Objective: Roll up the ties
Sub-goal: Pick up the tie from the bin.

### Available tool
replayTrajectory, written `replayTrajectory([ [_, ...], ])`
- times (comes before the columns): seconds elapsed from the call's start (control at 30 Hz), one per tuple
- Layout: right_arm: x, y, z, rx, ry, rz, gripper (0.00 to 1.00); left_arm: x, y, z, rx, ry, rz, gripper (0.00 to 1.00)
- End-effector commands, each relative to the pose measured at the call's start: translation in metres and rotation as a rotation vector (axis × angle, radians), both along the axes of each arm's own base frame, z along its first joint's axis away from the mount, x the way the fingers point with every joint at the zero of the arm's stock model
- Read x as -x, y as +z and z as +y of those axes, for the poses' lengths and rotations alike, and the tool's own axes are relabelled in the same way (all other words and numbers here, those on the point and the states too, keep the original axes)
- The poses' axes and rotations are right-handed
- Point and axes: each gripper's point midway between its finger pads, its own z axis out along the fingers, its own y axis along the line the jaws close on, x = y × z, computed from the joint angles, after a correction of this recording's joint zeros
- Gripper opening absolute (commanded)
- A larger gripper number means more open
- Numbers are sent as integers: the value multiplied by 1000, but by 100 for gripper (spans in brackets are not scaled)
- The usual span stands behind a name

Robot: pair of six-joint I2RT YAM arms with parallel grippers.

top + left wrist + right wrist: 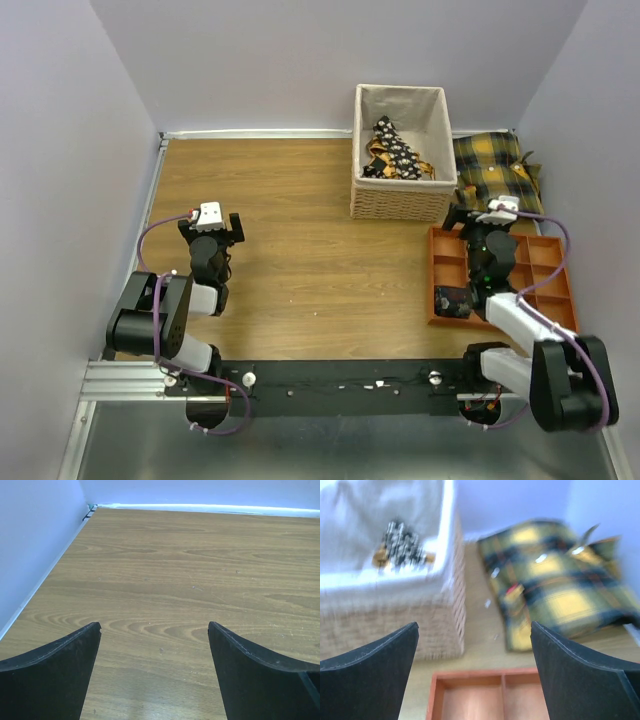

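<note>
Ties: black flowered fabric ties [396,150] piled in white-lined wicker basket [400,200], blurred in wrist view
Coil: dark roll [450,300] in orange plastic tray [545,262], tray half hidden by arm
Left tool [155,625]: wide, empty
Right tool [474,624]: wide, empty

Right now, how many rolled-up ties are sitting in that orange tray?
1: a dark coil in the tray's near-left compartment. The right arm covers part of the tray, so more may be hidden.

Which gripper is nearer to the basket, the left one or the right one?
Right. The right gripper is over the tray, just by the near right corner of the basket. The left gripper is over the table, far to the basket's left.
</note>
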Motion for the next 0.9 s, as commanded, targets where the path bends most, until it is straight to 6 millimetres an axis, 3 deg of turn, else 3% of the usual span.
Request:
replayTrajectory([
  [0.0, 9, 82, -41, -121, -254, -115, 100, 3, 5, 5, -14, 28, -18, 99],
  [0.03, 7, 97, -40, -102, -245, -115, 100, 5, 7, 5, -13, 27, -20, 99],
  [0.07, 6, 96, -38, -27, -225, -37, 100, 5, 22, -1, -14, -6, -39, 99],
  [0.1, 0, 112, -31, 2, -177, -28, 100, -2, 15, -4, -23, -21, 61, 99],
  [0.13, -5, 158, -27, 5, -156, -80, 100, -7, 22, -8, -29, -38, 96, 99],
  [0.17, -8, 161, -26, 68, -138, -9, 100, -15, 34, -12, -32, -62, 109, 99],
  [0.2, -17, 168, -20, 86, -101, 20, 100, -31, 61, -14, -98, -78, 123, 99],
  [0.23, -19, 215, -19, 76, -102, -45, 100, -40, 75, -15, -131, -86, 120, 99],
  [0.33, -25, 253, -20, -84, -138, -115, 100, -72, 127, -11, -230, -67, 70, 99],
  [0.37, -25, 278, -13, -117, -96, -190, 100, -79, 140, -8, -237, -41, 48, 99],
  [0.4, -29, 288, 11, -101, 41, -217, 100, -92, 162, -3, -239, 0, 8, 99],
  [0.43, -39, 288, 26, -89, 123, -214, 100, -98, 171, -1, -246, 14, -1, 99],
  [0.47, -42, 303, 39, -68, 201, -222, 100, -104, 178, 0, -267, 20, 6, 99],
  [0.5, -45, 303, 67, -47, 355, -191, 100, -119, 186, -2, -266, 22, 31, 99],
  [0.53, -52, 298, 77, -55, 406, -138, 100, -124, 186, 6, -260, 69, 65, 99],
  [0.57, -77, 256, 87, -110, 443, 37, 100, -130, 186, 7, -220, 89, 88, 99],
  [0.6, -76, 280, 102, -123, 523, 26, 100, -141, 179, 8, -217, 107, 171, 99],
  [0.63, -85, 273, 109, -149, 553, 72, 100, -145, 174, 10, -205, 121, 210, 99],
  [0.67, -103, 243, 118, -217, 558, 178, 100, -149, 172, 6, -188, 105, 233, 99],
  [0.7, -111, 232, 129, -240, 570, 217, 100, -150, 158, 1, -178, 78, 315, 99],
  [0.73, -118, 240, 135, -243, 570, 210, 100, -151, 153, -5, -173, 42, 341, 99],
  [0.77, -123, 223, 139, -235, 551, 277, 100, -153, 146, -22, -159, -61, 361, 99],
  [0.8, -144, 191, 150, -220, 495, 352, 100, -149, 136, -31, -151, -112, 392, 99],
  [0.83, -150, 205, 154, -203, 475, 335, 100, -147, 130, -39, -136, -158, 402, 99],
  [0.87, -154, 185, 157, -190, 444, 416, 100, -145, 126, -45, -120, -191, 408, 99],
])
